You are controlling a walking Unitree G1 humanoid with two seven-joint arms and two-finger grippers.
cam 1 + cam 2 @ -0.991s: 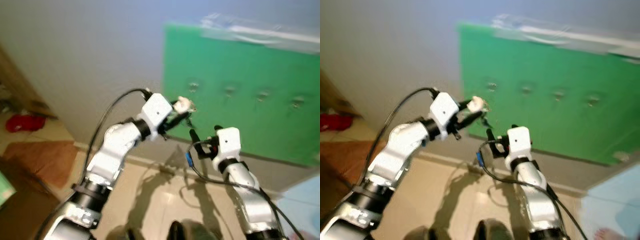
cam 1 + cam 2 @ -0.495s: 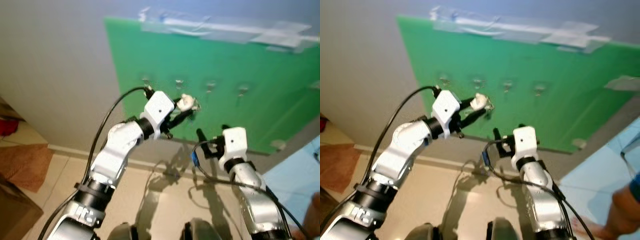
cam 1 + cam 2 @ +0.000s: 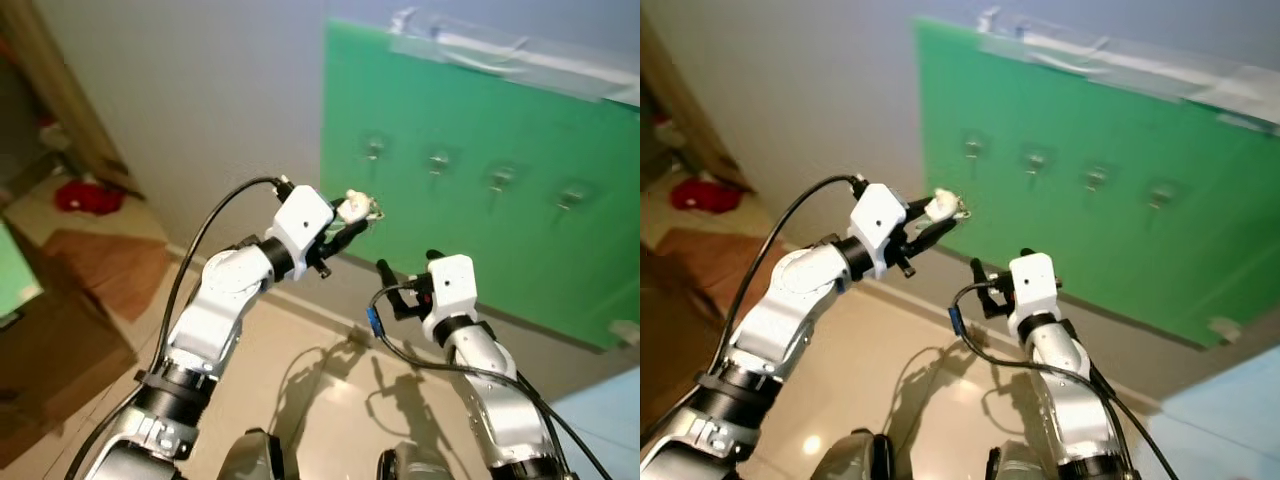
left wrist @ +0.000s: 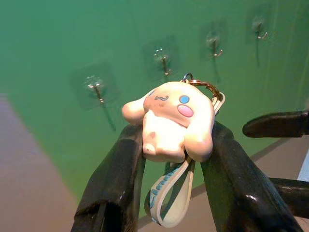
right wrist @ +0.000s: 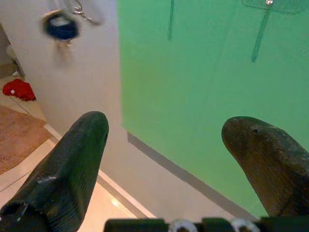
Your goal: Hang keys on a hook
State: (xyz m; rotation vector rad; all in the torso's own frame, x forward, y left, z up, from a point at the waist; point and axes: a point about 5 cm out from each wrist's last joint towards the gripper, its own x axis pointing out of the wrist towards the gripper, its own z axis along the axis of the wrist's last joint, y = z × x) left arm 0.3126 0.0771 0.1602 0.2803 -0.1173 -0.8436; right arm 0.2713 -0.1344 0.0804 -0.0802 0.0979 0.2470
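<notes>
Left hand (image 4: 169,159) clamps plush keychain (image 4: 171,121) before green board (image 3: 480,180) hooks (image 4: 96,87).

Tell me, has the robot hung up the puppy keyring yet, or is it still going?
Not yet. Picking up looks done: the left claw is shut on the white puppy keyring, held up before the green board. In hand: lining its ring up with the hooks, all bare. Left to do: slip the ring over one hook and let go. The right claw is open and carries nothing.
</notes>
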